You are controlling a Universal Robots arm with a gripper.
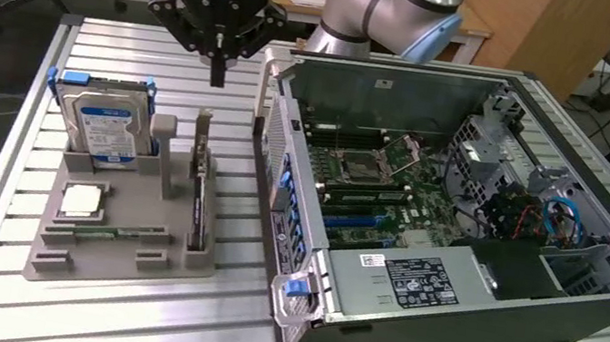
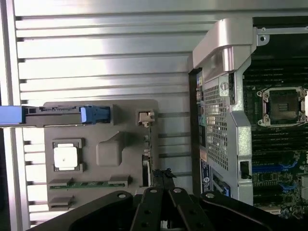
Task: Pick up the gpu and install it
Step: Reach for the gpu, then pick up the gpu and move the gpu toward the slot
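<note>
The gpu (image 1: 199,196) stands on edge in a slot of the grey holder tray (image 1: 106,264), a thin card with its silver bracket end toward the back. My gripper (image 1: 217,76) hangs well above the card's rear end, fingers shut together with nothing between them. In the wrist view the shut fingertips (image 2: 162,174) point down over the gpu's thin top edge (image 2: 150,144), and its bracket (image 2: 145,118) shows just beyond. The open computer case (image 1: 476,253) lies on its side at the exterior view's right, with the motherboard (image 1: 383,183) exposed.
The same tray holds a silver hard drive (image 1: 106,128) with blue clips, a square processor (image 1: 83,202) and a narrow memory stick (image 1: 105,232). The case wall (image 1: 282,158) stands close beside the tray. Everything sits on a slatted metal table (image 1: 116,49).
</note>
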